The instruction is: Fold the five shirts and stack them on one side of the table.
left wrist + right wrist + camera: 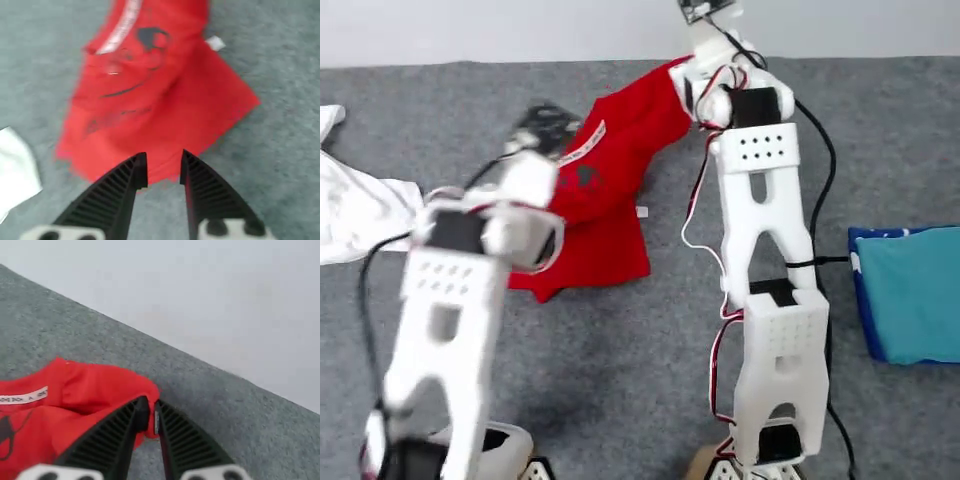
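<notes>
Left jaws spread over red shirt's (pixel 605 200) near hem, nothing held | white shirt (pixel 360 205) crumpled far left, well apart | red shirt lies mid-surface | right jaws pinching its far corner | I'd grip the hem squarely and keep the cloth taut | blue shirt (pixel 915 290) folded right, no obstacle.
</notes>
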You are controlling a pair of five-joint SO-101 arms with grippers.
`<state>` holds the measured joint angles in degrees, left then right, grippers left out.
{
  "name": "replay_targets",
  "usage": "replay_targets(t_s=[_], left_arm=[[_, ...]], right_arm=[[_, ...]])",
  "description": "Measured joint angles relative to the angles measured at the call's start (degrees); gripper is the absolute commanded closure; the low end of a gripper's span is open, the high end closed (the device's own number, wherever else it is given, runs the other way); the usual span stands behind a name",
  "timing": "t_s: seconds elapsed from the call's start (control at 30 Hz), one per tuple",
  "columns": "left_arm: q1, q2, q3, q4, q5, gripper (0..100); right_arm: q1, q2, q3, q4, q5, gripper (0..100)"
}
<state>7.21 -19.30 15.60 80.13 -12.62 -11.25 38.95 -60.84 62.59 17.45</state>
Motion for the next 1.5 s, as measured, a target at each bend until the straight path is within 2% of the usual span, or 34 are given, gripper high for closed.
replay_targets(t_s=[0.3,0.43,0.8,1.1,1.23,1.5], left_arm=[[11.8,29.3,-17.7,0.1,0.2,87],[14.5,40.6,-25.4,2.5,0.2,81],[14.0,65.5,-49.6,11.5,0.2,77],[13.5,78.7,-68.0,17.8,0.2,77],[13.5,81.8,-72.5,19.1,0.2,85],[14.2,82.3,-73.2,19.4,0.3,100]], right_arm=[[3.6,0.0,0.0,0.0,0.0,98.9],[4.6,0.0,0.0,0.0,0.0,98.9],[4.6,0.0,0.0,0.0,0.0,98.9],[4.6,0.0,0.0,0.0,0.0,98.9],[4.6,0.0,0.0,0.0,0.0,98.9],[4.6,0.0,0.0,0.0,0.0,98.9]])
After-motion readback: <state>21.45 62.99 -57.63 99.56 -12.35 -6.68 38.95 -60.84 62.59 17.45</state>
